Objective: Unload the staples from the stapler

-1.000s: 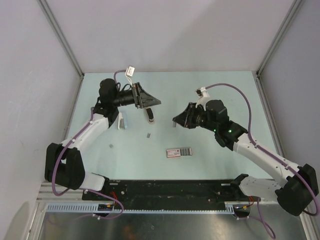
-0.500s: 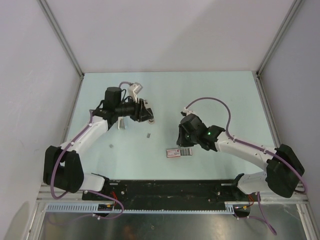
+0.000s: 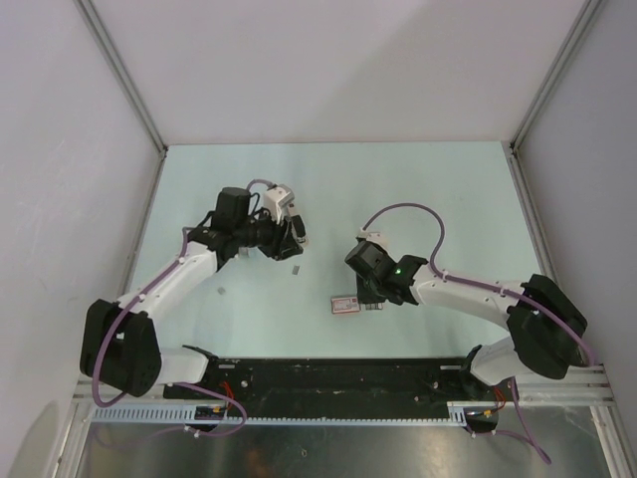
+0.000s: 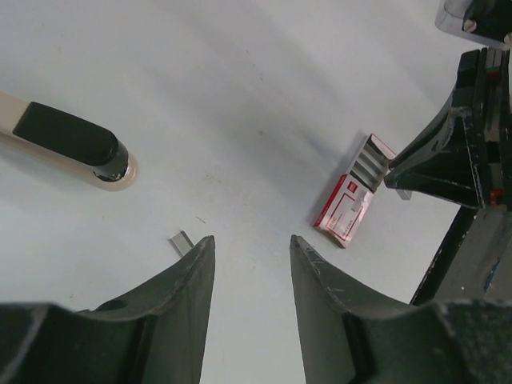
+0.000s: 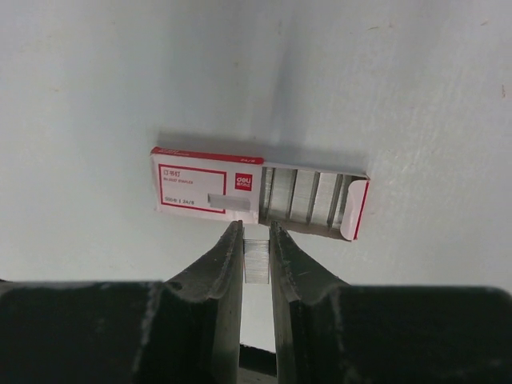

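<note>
The stapler, dark on a cream base, lies on the table up and left of my left gripper, which is open and empty. In the top view the stapler lies just beyond this gripper. A short strip of staples lies by the left fingertip and shows on the table in the top view. My right gripper is shut on another strip of staples, right at the near edge of the red-and-white box. In the top view this gripper covers the box's open end.
The red-and-white staple box lies open at mid-table, with several strips in its tray; it also shows in the left wrist view. A small grey bit lies left of the arms' middle. Grey walls close in the table.
My right gripper has swung down and toward the near edge to the box, carrying its strip. My left gripper has drawn back from over the stapler and lowered toward the loose strip.
</note>
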`<move>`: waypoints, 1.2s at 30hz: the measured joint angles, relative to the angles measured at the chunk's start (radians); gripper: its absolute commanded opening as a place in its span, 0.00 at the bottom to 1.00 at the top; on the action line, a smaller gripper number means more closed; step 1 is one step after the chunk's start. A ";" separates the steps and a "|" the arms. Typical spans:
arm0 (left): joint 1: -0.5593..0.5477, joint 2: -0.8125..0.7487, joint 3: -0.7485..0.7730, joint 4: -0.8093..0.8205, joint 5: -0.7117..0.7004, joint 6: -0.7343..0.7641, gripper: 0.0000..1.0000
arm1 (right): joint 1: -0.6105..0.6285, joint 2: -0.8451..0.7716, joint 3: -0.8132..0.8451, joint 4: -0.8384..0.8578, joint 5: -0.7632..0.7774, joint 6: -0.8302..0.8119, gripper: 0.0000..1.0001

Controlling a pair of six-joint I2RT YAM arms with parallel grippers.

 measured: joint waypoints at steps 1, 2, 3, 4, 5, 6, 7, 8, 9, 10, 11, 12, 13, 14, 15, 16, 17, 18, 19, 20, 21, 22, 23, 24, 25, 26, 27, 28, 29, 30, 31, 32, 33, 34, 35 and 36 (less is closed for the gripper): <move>-0.002 0.000 -0.003 -0.002 0.000 0.003 0.47 | 0.000 0.004 0.000 0.000 0.005 0.002 0.18; -0.004 0.000 -0.006 -0.005 0.000 0.007 0.47 | 0.000 0.008 0.000 0.000 0.010 0.005 0.18; -0.005 0.000 -0.007 -0.009 0.000 0.010 0.47 | 0.000 0.012 0.000 0.000 0.016 0.007 0.18; -0.005 0.000 -0.007 -0.013 -0.001 0.011 0.47 | 0.000 0.014 0.000 0.001 0.021 0.008 0.18; -0.006 0.000 -0.007 -0.015 -0.001 0.014 0.47 | 0.000 0.018 0.000 0.001 0.027 0.008 0.18; -0.007 0.000 -0.007 -0.015 0.000 0.016 0.47 | 0.000 0.021 0.000 0.002 0.033 0.008 0.18; -0.007 -0.001 -0.007 -0.015 0.000 0.017 0.47 | 0.000 0.023 0.000 0.001 0.039 0.008 0.18; -0.009 -0.001 -0.007 -0.016 0.000 0.017 0.47 | 0.001 0.026 0.000 0.002 0.044 0.008 0.18; -0.010 -0.002 -0.007 -0.017 0.000 0.018 0.47 | 0.001 0.029 0.000 0.003 0.049 0.008 0.18; -0.011 -0.003 -0.008 -0.018 0.000 0.018 0.47 | 0.001 0.033 0.001 0.003 0.053 0.008 0.18; -0.012 -0.005 -0.008 -0.018 0.000 0.020 0.47 | 0.001 0.037 0.001 0.004 0.058 0.008 0.18; -0.013 -0.008 -0.008 -0.019 0.000 0.022 0.47 | 0.001 0.042 0.001 0.005 0.061 0.008 0.18; -0.013 -0.011 -0.010 -0.019 0.000 0.024 0.47 | 0.001 0.047 0.001 0.006 0.066 0.008 0.18; -0.014 -0.014 -0.012 -0.019 0.000 0.025 0.47 | 0.001 0.051 0.002 0.008 0.069 0.008 0.18; -0.014 -0.017 -0.013 -0.020 0.000 0.026 0.46 | 0.000 0.056 0.002 0.010 0.073 0.008 0.18; -0.014 -0.018 -0.014 -0.021 0.000 0.026 0.46 | 0.000 0.061 0.002 0.010 0.077 0.008 0.18; -0.014 -0.018 -0.014 -0.021 0.000 0.026 0.46 | 0.001 0.066 0.002 0.011 0.080 0.008 0.18; -0.014 -0.018 -0.014 -0.021 0.000 0.026 0.46 | 0.001 0.069 0.002 0.013 0.083 0.008 0.18; -0.014 -0.018 -0.015 -0.021 0.001 0.026 0.46 | 0.001 0.072 0.002 0.016 0.085 0.008 0.17; -0.014 -0.018 -0.016 -0.021 0.001 0.027 0.46 | 0.001 0.075 0.002 0.018 0.087 0.008 0.17; -0.014 -0.018 -0.018 -0.021 0.001 0.027 0.46 | 0.001 0.077 0.002 0.021 0.090 0.008 0.17; -0.015 -0.018 -0.019 -0.022 0.001 0.027 0.46 | 0.001 0.079 0.002 0.024 0.091 0.008 0.17; -0.016 -0.018 -0.019 -0.022 0.001 0.027 0.46 | 0.001 0.080 0.002 0.027 0.092 0.008 0.17; -0.016 -0.018 -0.020 -0.022 0.001 0.027 0.46 | 0.001 0.081 0.002 0.029 0.092 0.008 0.17; -0.016 -0.018 -0.020 -0.022 0.001 0.028 0.46 | 0.001 0.084 0.002 0.032 0.093 0.008 0.17; -0.017 -0.018 -0.020 -0.022 0.001 0.028 0.46 | 0.001 0.086 0.002 0.035 0.093 0.008 0.17; -0.017 -0.018 -0.020 -0.022 0.001 0.028 0.46 | 0.001 0.087 0.002 0.037 0.094 0.008 0.17; -0.018 -0.018 -0.020 -0.022 0.001 0.028 0.46 | 0.001 0.088 0.002 0.039 0.094 0.008 0.17; -0.018 -0.018 -0.020 -0.022 0.002 0.028 0.46 | 0.001 0.089 0.002 0.042 0.094 0.008 0.17; -0.018 -0.018 -0.020 -0.022 0.001 0.028 0.46 | 0.001 0.090 0.002 0.043 0.094 0.008 0.17; -0.018 -0.018 -0.020 -0.022 0.002 0.029 0.46 | 0.001 0.090 0.002 0.045 0.094 0.008 0.17; -0.018 -0.018 -0.020 -0.022 0.002 0.029 0.46 | 0.001 0.092 0.002 0.047 0.095 0.008 0.17; -0.018 -0.018 -0.020 -0.022 0.002 0.029 0.46 | 0.001 0.094 0.002 0.048 0.095 0.008 0.17; -0.018 -0.018 -0.020 -0.022 0.002 0.032 0.46 | 0.001 0.096 0.002 0.048 0.095 0.008 0.17; -0.018 -0.018 -0.020 -0.022 0.002 0.034 0.46 | 0.001 0.098 0.002 0.048 0.096 0.008 0.17; -0.018 -0.018 -0.020 -0.022 0.002 0.034 0.46 | 0.001 0.100 0.002 0.047 0.098 0.008 0.17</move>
